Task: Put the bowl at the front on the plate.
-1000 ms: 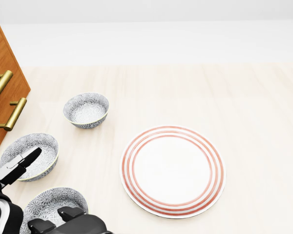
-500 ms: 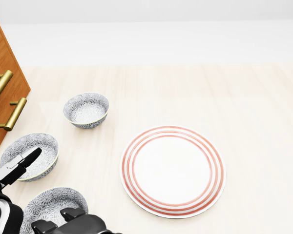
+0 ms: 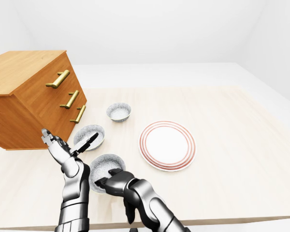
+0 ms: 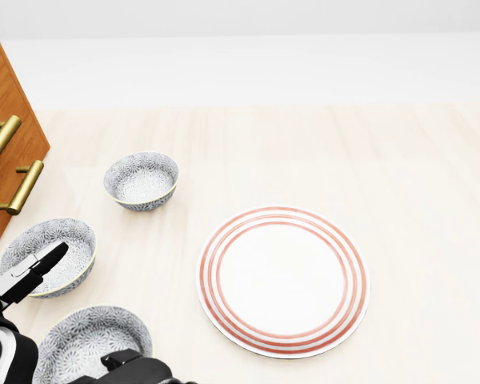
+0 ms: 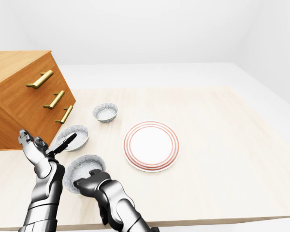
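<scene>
The right hand sits at the lower rim of the front bowl, its dark fingers curled against the edge. I cannot tell whether they pinch the rim or only touch it. Over the last second it has slid toward the bottom edge of the head view, uncovering more of the bowl's patterned inside. The bowl also reads slightly larger there, which may be the start of a lift. The left hand is raised with fingers spread, holding nothing, one finger reaching over the middle bowl. The plate lies empty to the right, near the front bowl but apart, so the carry is still to come. A far bowl and the drawers have not moved. The surface is pale wood, with white walls beyond.
</scene>
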You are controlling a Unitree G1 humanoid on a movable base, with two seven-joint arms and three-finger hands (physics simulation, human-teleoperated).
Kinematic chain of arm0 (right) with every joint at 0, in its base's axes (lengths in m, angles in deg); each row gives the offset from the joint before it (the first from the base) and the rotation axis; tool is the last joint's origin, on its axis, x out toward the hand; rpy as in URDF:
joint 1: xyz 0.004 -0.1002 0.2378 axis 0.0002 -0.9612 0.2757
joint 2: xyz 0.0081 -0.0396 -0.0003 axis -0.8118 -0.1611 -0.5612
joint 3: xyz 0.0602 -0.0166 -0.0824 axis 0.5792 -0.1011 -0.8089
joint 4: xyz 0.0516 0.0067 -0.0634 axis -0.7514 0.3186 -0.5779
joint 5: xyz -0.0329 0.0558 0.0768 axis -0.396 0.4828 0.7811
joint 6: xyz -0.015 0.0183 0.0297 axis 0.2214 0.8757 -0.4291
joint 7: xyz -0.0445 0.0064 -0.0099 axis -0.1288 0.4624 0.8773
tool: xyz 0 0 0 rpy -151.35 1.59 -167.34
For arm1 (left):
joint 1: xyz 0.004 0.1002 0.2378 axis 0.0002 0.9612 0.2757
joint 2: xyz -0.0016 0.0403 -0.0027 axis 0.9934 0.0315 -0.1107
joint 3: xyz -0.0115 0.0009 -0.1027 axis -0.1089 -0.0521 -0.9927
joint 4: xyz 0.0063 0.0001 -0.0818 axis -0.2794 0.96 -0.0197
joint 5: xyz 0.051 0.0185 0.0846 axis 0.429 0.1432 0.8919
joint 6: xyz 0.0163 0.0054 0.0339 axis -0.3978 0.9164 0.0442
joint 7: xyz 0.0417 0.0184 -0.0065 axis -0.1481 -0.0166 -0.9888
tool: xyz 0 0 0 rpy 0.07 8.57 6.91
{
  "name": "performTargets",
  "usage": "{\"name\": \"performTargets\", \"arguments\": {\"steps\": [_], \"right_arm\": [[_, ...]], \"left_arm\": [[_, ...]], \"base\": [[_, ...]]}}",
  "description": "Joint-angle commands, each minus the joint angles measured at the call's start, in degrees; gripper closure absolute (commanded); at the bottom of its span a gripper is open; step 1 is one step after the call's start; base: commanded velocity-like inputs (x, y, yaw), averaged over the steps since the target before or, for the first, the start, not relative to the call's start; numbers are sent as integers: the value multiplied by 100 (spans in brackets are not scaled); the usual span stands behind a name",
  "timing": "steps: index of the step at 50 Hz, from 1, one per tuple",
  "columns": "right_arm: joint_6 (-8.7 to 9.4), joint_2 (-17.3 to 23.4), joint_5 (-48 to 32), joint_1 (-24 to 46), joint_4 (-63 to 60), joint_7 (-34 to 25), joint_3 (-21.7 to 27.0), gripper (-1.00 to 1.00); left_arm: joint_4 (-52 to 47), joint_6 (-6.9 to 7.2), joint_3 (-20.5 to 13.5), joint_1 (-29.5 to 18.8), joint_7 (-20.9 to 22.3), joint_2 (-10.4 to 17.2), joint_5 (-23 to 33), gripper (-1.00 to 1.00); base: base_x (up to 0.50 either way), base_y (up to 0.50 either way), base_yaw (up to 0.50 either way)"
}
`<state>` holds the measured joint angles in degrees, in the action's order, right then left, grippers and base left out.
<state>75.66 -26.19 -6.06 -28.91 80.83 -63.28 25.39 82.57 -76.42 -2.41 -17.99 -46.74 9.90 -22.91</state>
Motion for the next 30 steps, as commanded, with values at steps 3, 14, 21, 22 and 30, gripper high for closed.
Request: {"name": "performTargets", "arguments": {"steps": [3, 14, 21, 22, 30], "right_arm": [[-103, -28, 194, -41, 275, -4, 10, 100], [-82, 3, 207, -55, 172, -4, -12, 100], [-22, 34, 176, -86, -7, -4, -31, 100], [-9, 43, 167, -97, -29, -4, -37, 100], [229, 118, -98, -144, -549, -4, -117, 100]], "left_arm": [[2, 0, 2, -1, 0, 1, 2, -100], [3, 0, 1, -2, 0, -1, 0, -100], [2, 0, 1, -2, 0, -1, 1, -100], [1, 0, 1, -1, 0, 0, 0, -100], [1, 0, 1, -1, 0, 0, 2, -100]], "base": [[0, 0, 0], [0, 0, 0], [0, 0, 0], [0, 0, 0], [0, 0, 0]]}}
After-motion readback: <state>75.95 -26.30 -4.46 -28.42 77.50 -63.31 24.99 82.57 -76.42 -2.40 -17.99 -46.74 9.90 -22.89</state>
